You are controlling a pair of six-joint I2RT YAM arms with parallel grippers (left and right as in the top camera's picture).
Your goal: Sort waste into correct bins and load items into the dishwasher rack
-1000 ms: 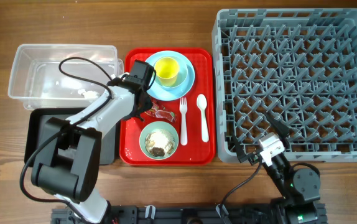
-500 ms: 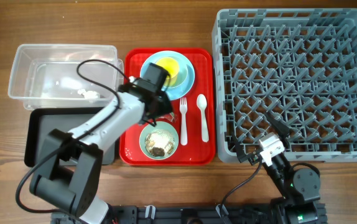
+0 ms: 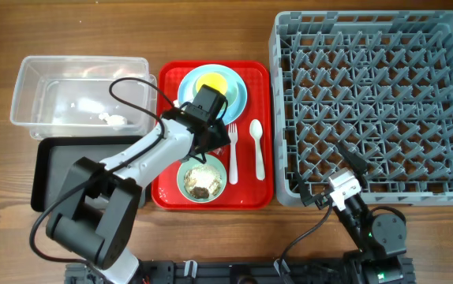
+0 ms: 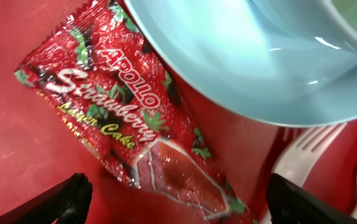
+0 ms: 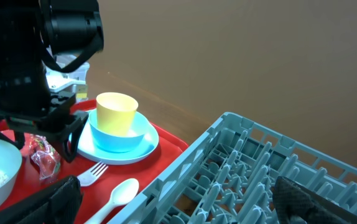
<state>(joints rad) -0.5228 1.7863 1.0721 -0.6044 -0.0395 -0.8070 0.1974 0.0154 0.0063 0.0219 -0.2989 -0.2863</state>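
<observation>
A: Now, left gripper [image 4: 185, 200]?
B: Jaws wide, over the Apollo strawberry cake wrapper [image 4: 125, 118] on the red tray [image 4: 17, 168], at the blue plate's [image 4: 241, 62] 6 o'clock.
A: Handling?
B: Likely light, crinkly, slippery film. Pinch mid-body, clear of the rim.

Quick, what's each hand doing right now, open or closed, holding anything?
Left hand: open, empty, above the red snack wrapper.
Right hand: open, empty.

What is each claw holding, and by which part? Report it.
Nothing. Left claw open over the red wrapper, not gripping it; right claw open, empty.
</observation>
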